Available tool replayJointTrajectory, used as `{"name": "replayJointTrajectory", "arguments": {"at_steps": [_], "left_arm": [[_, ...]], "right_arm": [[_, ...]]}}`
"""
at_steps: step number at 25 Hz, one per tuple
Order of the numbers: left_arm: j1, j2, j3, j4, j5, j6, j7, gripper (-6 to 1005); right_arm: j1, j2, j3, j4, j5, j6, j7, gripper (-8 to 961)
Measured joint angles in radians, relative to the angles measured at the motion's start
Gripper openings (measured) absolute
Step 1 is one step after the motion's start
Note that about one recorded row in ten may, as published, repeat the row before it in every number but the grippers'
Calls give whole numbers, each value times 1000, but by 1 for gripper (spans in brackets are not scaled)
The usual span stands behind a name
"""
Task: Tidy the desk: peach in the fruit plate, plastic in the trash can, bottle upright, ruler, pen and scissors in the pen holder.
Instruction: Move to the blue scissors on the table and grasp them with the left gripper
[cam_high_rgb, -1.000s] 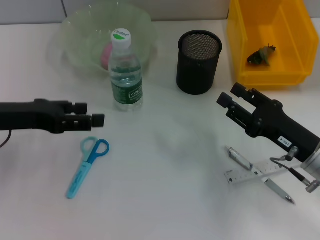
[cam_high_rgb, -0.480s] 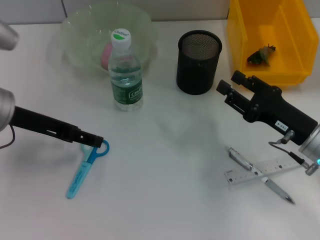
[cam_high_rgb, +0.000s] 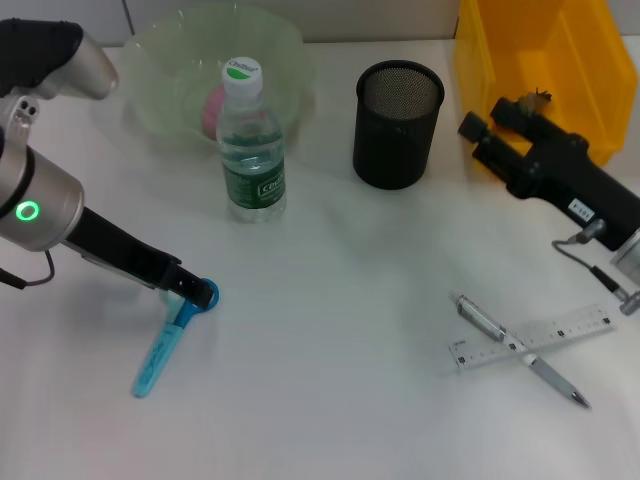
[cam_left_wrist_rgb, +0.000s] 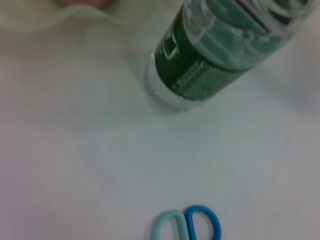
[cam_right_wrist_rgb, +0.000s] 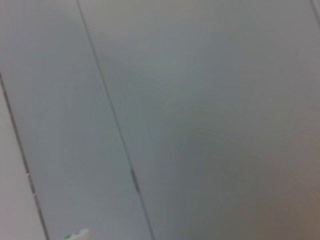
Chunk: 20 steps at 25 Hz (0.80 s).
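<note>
Pink peach (cam_high_rgb: 213, 108) inside translucent green fruit plate (cam_high_rgb: 160, 60); crumpled plastic scrap (cam_high_rgb: 530, 98) inside yellow trash bin (cam_high_rgb: 500, 70); black mesh pen holder (cam_high_rgb: 397, 124) unfilled. Clear green-labelled bottle (cam_high_rgb: 251, 145) upright beside plate. Left pincer (cam_high_rgb: 195, 292) down on handles of blue scissors (cam_high_rgb: 170, 335), opening hidden. Right pincer (cam_high_rgb: 495, 118) raised before bin, spread unclear. Silver pen (cam_high_rgb: 520, 350) crossing clear ruler (cam_high_rgb: 535, 336) on white bench (cam_high_rgb: 330, 380), open room around.

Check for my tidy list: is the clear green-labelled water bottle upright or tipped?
Upright: the clear green-labelled water bottle stands on its base, white cap on top, before the pale green fruit bowl.
</note>
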Motion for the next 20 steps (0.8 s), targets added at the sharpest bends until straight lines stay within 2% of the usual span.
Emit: {"name": "replayJointTrajectory", "arguments": {"at_steps": [12,20], "left_arm": [[8,-1,96,-5,11,-6,-129,782],[-2,-2,110,-65,50,-45,-142,781]], "right_arm": [[50,-1,1,-13,0,32,0,575],[62,-1,0,-17,-7,17,4,575]]}}
